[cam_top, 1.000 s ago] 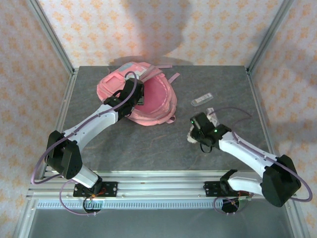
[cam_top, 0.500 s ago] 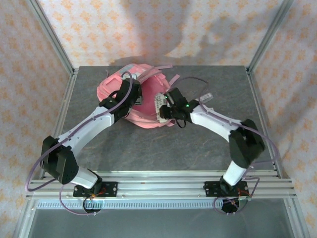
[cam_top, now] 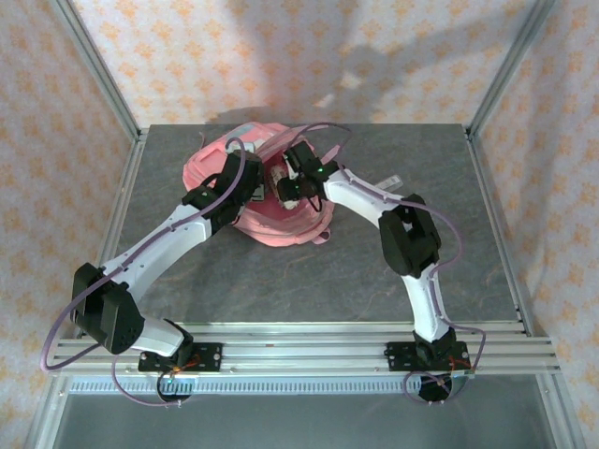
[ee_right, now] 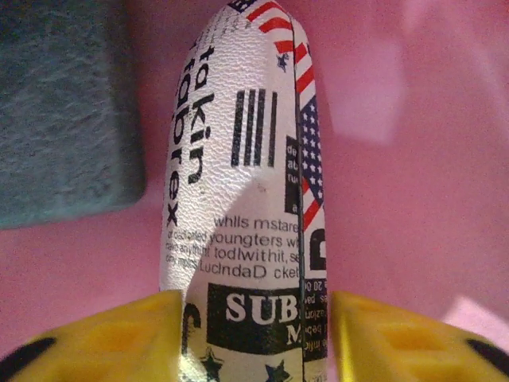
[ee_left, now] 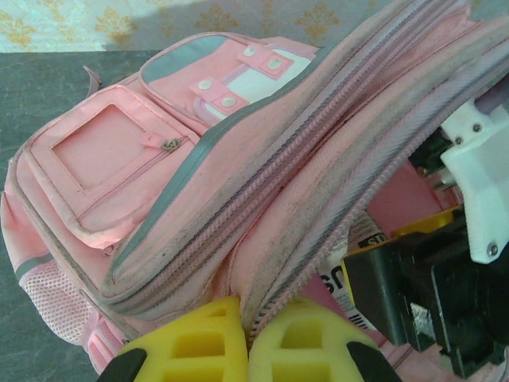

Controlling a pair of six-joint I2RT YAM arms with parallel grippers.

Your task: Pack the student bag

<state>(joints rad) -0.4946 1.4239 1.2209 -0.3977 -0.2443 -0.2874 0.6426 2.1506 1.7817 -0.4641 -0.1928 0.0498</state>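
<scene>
Pink backpack (cam_top: 281,220) now has the right gripper (ee_right: 248,314) inside, printed pouch (ee_right: 238,159) between its jaws, grip unclear; left gripper (ee_left: 248,334) pinches the rim.

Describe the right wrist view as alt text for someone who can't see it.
A white pouch printed with newsprint and flag stripes sits between the right tool's yellow fingers, inside the pink bag. A grey-blue block lies at upper left.
</scene>
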